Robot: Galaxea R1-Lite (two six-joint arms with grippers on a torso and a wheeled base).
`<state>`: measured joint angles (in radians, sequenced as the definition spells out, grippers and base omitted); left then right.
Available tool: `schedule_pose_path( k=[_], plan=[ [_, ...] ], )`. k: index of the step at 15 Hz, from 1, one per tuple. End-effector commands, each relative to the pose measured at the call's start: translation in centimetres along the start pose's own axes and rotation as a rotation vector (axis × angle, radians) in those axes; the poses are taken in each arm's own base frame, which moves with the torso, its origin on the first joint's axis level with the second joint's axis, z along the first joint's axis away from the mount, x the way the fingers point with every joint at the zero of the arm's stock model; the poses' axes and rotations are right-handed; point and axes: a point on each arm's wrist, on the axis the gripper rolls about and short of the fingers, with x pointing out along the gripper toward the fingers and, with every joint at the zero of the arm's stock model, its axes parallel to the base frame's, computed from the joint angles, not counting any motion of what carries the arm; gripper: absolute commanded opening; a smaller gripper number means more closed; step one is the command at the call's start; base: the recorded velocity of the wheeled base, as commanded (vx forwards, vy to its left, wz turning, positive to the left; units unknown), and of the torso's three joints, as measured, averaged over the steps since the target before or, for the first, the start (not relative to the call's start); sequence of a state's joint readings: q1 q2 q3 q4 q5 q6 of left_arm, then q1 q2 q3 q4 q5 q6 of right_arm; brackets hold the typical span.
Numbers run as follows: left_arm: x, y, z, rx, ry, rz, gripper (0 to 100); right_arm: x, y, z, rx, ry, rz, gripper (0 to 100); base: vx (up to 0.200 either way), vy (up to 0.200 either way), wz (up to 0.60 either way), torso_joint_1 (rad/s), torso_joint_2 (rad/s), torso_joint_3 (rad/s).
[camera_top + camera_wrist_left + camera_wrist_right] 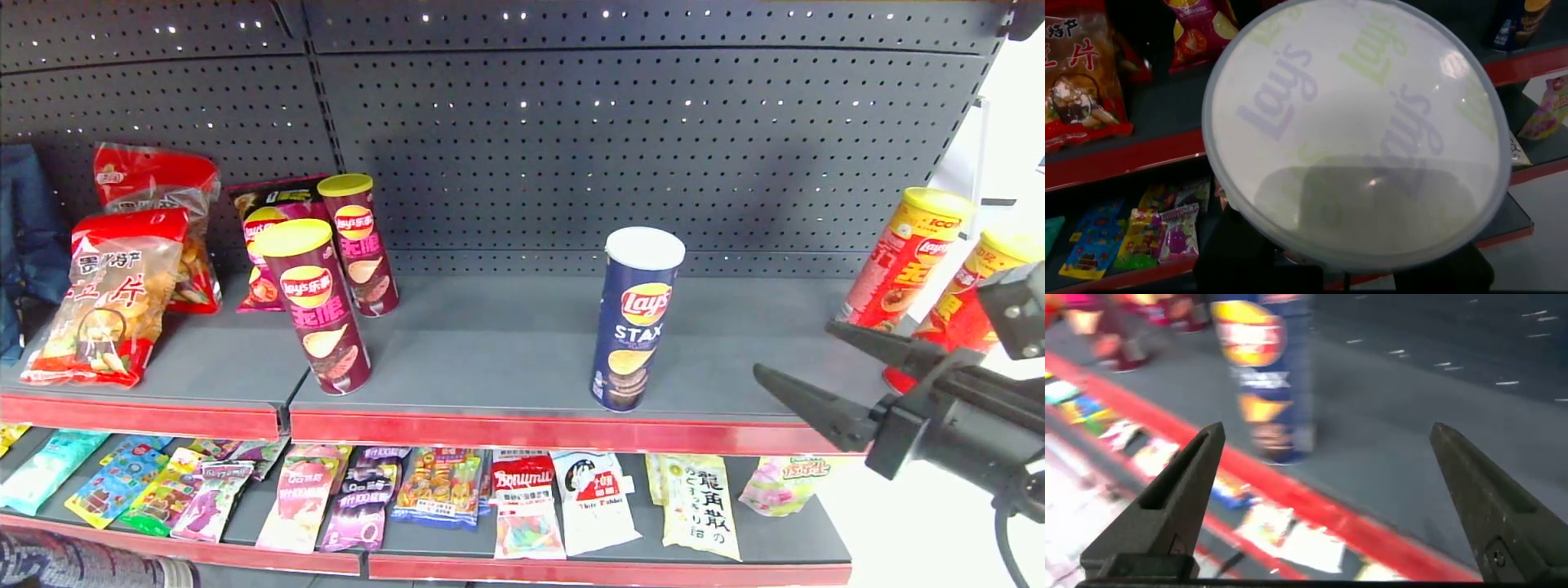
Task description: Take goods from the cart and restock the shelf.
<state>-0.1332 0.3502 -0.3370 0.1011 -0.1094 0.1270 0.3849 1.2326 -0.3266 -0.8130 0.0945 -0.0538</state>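
Observation:
A dark blue chip can [637, 318] with a white lid stands upright near the front edge of the grey shelf [506, 351]. My right gripper [792, 349] hangs open to the right of it, a short way off, with nothing between its fingers. The right wrist view has the same can [1266, 376] ahead of the open right gripper [1327, 429]. Close to the left wrist camera is the clear lid of another chip can [1355, 131], held in front of the shelf by my left gripper [1347, 273], which is mostly hidden beneath it. That can's body [90, 563] is hidden behind the lid.
Two maroon cans [318, 302] stand left of the blue one, with red snack bags [114, 294] beyond them. Two red and yellow cans [906, 253] stand at the shelf's right end, behind my right arm. The lower shelf [604, 567] carries several flat packets.

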Motion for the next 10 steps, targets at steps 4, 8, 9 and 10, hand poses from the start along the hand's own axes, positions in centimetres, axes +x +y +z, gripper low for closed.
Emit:
schedule_pose_path(
  k=[4, 8, 9, 10],
  plan=[
    [0.1, 0.0, 0.1, 0.0, 0.003, -0.005, 0, -7.2, -3.4, -1.1, -0.034, -0.043, -0.245, 100, 0.0, 0.0, 0.0, 0.0, 0.0, 0.0],
    [0.3, 0.0, 0.3, -0.001, 0.009, -0.029, 0, -10.3, -2.4, -2.6, -0.002, 0.004, -0.348, 100, 0.0, 0.0, 0.0, 0.0, 0.0, 0.0],
    [0.5, 0.1, 0.5, -0.001, 0.013, -0.035, 0, -10.9, -1.9, -3.8, 0.004, 0.016, -0.346, 100, 0.0, 0.0, 0.0, 0.0, 0.0, 0.0],
    [0.7, 0.1, 0.7, -0.002, 0.016, -0.036, 0, -11.3, -1.5, -4.5, 0.007, 0.014, -0.347, 100, 0.0, 0.0, 0.0, 0.0, 0.0, 0.0]
  ],
)
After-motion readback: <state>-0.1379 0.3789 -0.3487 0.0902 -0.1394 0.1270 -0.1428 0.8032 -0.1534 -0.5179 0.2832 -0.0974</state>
